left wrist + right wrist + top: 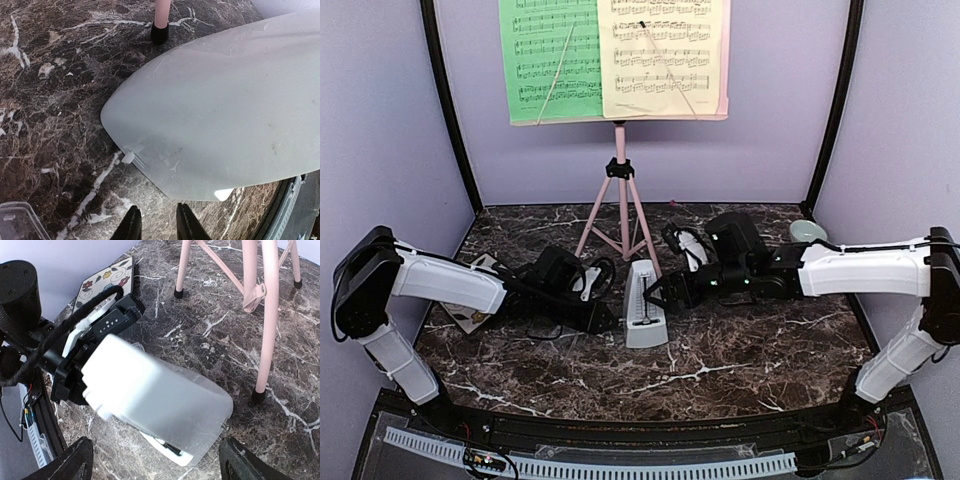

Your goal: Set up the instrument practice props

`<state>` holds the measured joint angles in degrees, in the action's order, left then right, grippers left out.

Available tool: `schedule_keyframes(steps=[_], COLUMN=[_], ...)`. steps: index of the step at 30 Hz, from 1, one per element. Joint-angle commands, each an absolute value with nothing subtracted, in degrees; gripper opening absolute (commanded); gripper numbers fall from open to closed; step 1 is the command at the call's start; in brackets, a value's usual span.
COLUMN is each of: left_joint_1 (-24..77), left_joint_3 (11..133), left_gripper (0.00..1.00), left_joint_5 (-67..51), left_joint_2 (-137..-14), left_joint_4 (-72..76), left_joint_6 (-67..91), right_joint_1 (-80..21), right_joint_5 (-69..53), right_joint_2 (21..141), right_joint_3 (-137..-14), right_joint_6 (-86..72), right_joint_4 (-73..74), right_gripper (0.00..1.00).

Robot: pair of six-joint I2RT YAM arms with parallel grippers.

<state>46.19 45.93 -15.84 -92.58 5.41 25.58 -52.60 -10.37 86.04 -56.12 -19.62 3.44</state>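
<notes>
Find the metronome [645, 308] upright on the table [760, 355], just before the stand [622, 205], between both grippers. Your right gripper [157, 457] is spread wide, facing it. Your left gripper [159, 226] shows a narrow gap, pinching nothing.

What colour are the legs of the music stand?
Pale pink legs with black feet; the right wrist view shows them best.

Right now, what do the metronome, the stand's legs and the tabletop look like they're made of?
Metronome: probably plastic, light grey, smooth satin with faint scuffs. Stand legs: likely painted metal tube, glossy pink, black rubbery-looking feet. Tabletop: dark polished marble or a marble-print laminate; white veins, can't tell which.
</notes>
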Motion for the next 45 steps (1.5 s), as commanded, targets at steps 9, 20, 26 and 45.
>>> schedule_keyframes(steps=[9,20,26,45], left_joint_1=[46.4,46.4,46.4,46.3], left_joint_3=[46.0,46.7,47.9,47.4], left_gripper=[0.25,0.25,0.25,0.25], left_joint_5=[-14.9,-15.0,-15.1,-13.6], left_joint_2=[-89.7,-89.6,-90.1,-88.9], left_joint_4=[4.1,3.0,1.5,3.2], left_joint_6=[24.5,24.0,22.7,23.1], right_joint_1=[-53.4,-53.3,-53.3,-53.6], right_joint_5=[-6.4,-3.4,-6.0,0.9], right_joint_2=[89.9,87.5,85.0,85.6], right_joint_3=[-61.0,-58.1,-56.0,-58.4], right_joint_6=[-20.4,-20.4,-18.6,-20.7], right_joint_4=[1.8,3.1,2.8,6.4], right_gripper=[0.75,0.44,0.64,0.78])
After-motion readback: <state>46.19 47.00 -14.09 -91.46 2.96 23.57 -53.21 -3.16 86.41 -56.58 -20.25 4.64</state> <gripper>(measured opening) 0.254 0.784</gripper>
